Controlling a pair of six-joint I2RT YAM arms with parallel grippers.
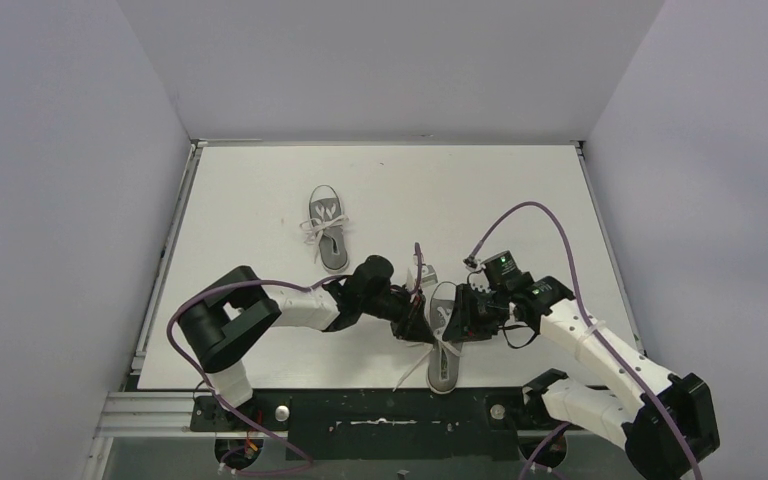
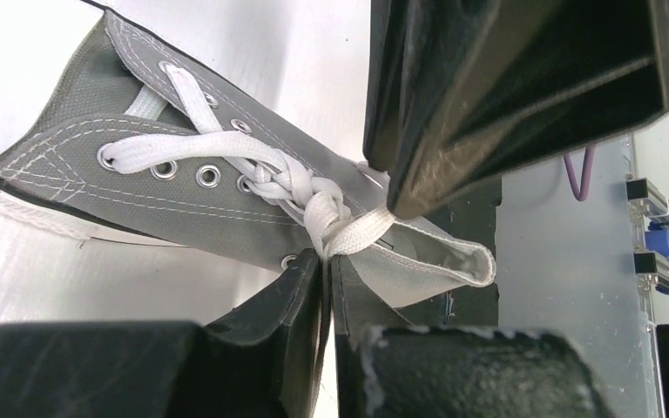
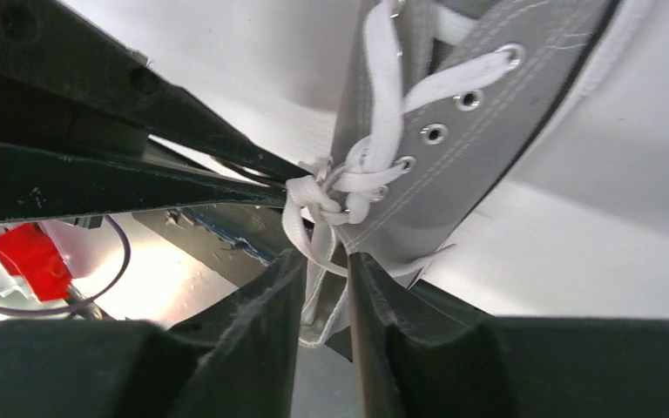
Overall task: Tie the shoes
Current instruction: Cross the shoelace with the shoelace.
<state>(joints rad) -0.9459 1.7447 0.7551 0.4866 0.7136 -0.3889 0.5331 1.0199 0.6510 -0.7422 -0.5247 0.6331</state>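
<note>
Knot of white lace [image 2: 314,196] on near grey canvas sneaker [image 1: 444,365]: left gripper [image 2: 326,259] pressed together, pinching lace; right gripper [image 3: 325,259] slightly spread around strand. Far left, matching sneaker [image 1: 327,215].

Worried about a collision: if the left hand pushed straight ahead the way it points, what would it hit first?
The knotted white lace of the near shoe: the left hand's tips look closed on it, just short of the knot.

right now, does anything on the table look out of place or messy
Nothing damaged. The near shoe has one loose lace end trailing over the table toward the front edge, and the far shoe sits well apart from it, not paired.
</note>
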